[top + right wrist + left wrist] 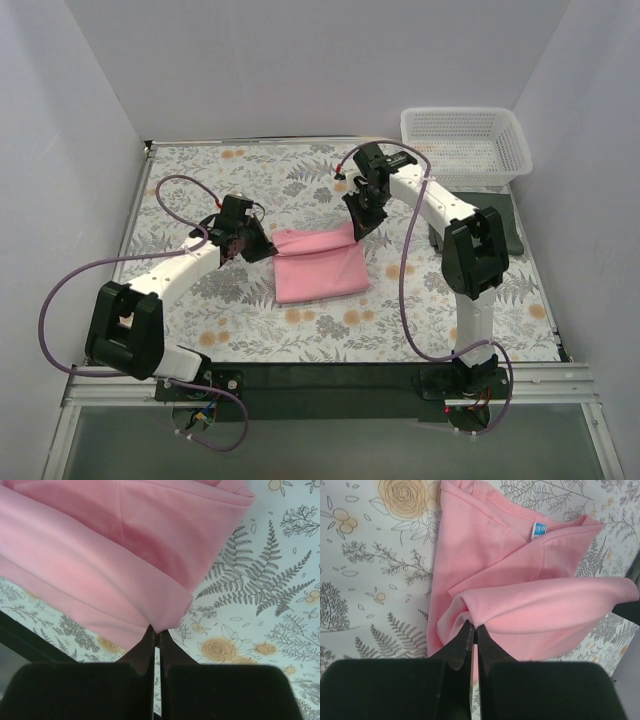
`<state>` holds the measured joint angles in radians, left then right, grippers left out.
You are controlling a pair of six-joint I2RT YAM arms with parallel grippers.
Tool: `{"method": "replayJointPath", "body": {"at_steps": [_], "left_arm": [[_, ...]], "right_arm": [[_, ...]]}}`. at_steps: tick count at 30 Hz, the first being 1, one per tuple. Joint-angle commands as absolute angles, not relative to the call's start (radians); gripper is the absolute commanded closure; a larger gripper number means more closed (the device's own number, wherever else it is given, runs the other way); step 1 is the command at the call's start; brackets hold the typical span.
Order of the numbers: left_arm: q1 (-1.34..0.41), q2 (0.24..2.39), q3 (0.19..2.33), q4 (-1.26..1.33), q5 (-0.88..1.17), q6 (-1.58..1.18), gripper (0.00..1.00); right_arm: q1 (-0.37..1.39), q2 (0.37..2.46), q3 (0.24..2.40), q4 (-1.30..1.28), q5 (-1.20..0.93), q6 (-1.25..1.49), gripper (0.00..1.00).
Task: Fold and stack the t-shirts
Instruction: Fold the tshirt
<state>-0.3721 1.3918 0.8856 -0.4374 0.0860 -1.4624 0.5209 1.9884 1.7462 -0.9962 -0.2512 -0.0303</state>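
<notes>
Left gripper (472, 630) clenches the pink t-shirt (318, 265) at its ten o'clock corner, right gripper (155, 630) at one o'clock. Uneven pulls could skew the fold.

t-shirt (320, 268) mid table cloth (250, 180), basket (465, 146) at far right corner

The whole bench (300, 330) is seen from a high, distant point above its near edge, faced downward and forward. Each wrist view is taken very near, along the left end effector (474, 629) and right end effector (155, 631). The pink t-shirt (318, 265) is shared by all three.
</notes>
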Motion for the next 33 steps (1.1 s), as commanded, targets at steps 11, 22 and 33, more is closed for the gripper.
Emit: {"method": "replayJointPath", "body": {"at_steps": [11,22,33], "left_arm": [[-0.342,1.580,0.937,-0.253,0.012,-1.420,0.79],[-0.367,1.341,0.904,-0.284,-0.008,-1.353,0.23],[-0.469,1.414,0.879,-0.213,0.095,-1.341,0.71]], "right_arm": [[0.471,2.172,1.891,-0.934,-0.255,-0.049,0.76],[0.502,1.884,1.668,-0.749,-0.241,-0.071,0.57],[0.514,1.910,1.535,-0.690,-0.440,-0.166,0.74]]}}
